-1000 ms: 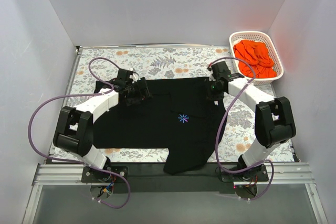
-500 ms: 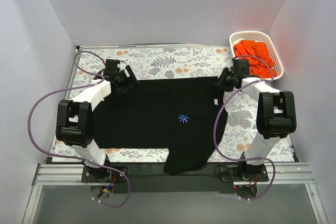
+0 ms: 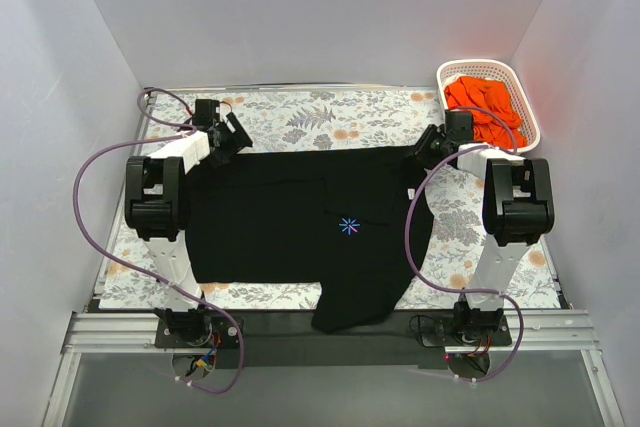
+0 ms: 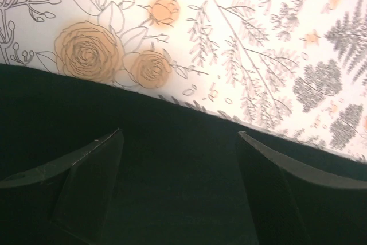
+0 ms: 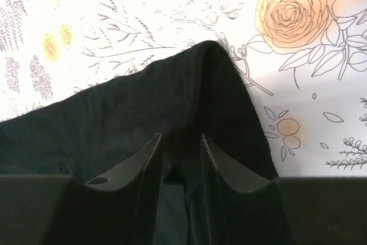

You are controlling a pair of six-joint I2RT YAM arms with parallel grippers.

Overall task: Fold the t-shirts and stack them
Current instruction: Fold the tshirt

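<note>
The black t-shirt (image 3: 290, 217) lies spread on the flowered table, its pale-blue starburst logo (image 3: 349, 226) up and a flap hanging over the near edge. My left gripper (image 3: 232, 137) is at the shirt's far left corner. In the left wrist view it (image 4: 179, 133) is open wide just above the black cloth (image 4: 57, 101). My right gripper (image 3: 428, 147) is at the far right corner. In the right wrist view it (image 5: 180, 136) is part open at a fold of the shirt (image 5: 114, 113). Orange t-shirts (image 3: 485, 107) lie in the basket.
The white lattice basket (image 3: 478, 65) stands at the far right corner of the table. The flowered tablecloth (image 3: 320, 117) shows beyond the shirt's far edge. Grey walls enclose the table on three sides. Purple cables loop beside both arms.
Both grippers have moved outward and away from me, from over the shirt's upper part to its far corners. The shirt's far edge lies much as before.
</note>
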